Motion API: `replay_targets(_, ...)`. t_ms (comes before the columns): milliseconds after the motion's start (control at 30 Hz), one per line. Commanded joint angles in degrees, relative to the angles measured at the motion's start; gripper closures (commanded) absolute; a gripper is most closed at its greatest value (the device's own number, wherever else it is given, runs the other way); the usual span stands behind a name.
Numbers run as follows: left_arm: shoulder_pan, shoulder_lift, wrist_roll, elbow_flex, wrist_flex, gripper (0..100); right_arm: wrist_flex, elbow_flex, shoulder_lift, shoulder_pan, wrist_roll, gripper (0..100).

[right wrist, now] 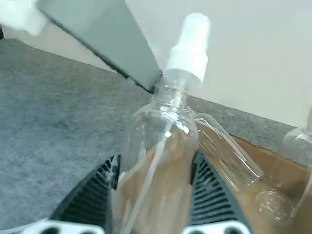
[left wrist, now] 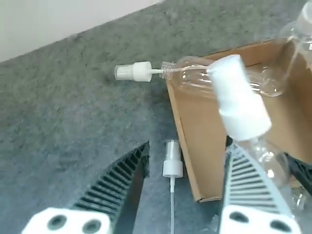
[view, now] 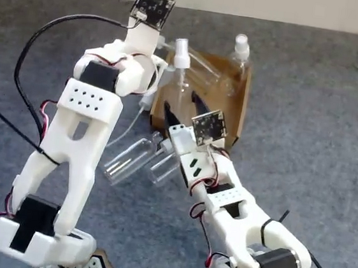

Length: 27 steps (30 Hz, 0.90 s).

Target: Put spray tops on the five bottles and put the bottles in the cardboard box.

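Note:
My right gripper (view: 182,105) (right wrist: 156,161) is shut on a clear bottle (right wrist: 156,146) held upright over the near edge of the cardboard box (view: 234,124). A white spray top (view: 182,52) (right wrist: 190,46) sits on its neck. My left gripper (left wrist: 187,148) (view: 154,80) hangs open just left of that bottle, and its grey finger (left wrist: 243,190) is close to the bottle (left wrist: 263,161). A loose spray top (left wrist: 172,163) with a long tube lies on the carpet below the left gripper. In the box lies a second bottle (left wrist: 209,75), its spray top (left wrist: 134,71) half out of the neck.
A third bottle with a top (view: 240,54) stands at the box's far corner. Two uncapped bottles (view: 130,159) (view: 164,164) lie on the grey carpet between the arms. A black cable (view: 31,48) loops at the left.

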Motion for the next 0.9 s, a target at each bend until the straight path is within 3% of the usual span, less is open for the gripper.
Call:
replay_targets(0,-0.22,-3.82,-1.32,-0.13,-0.18,77,-0.04,-3.38,-0.66,0.04,0.7,99.5)
replay_targets(233,-6.11,-4.35,-1.32,-0.48,0.18,77,-2.59,-3.56,-1.71,4.97,0.53,99.5)
replay_targets(367,-8.48,-5.67,-1.41,-1.01,5.63,77,-3.91,-2.86,-9.89,7.52,0.53,99.5)
replay_targets(600,-13.85,-16.31,-4.13,7.69,7.56,77,16.48,-2.86,-30.29,13.14,0.26,99.5)
replay_targets(867,-17.36,-24.4,-4.22,21.76,0.35,77,31.96,-2.86,-48.75,25.1,-6.07,99.5)
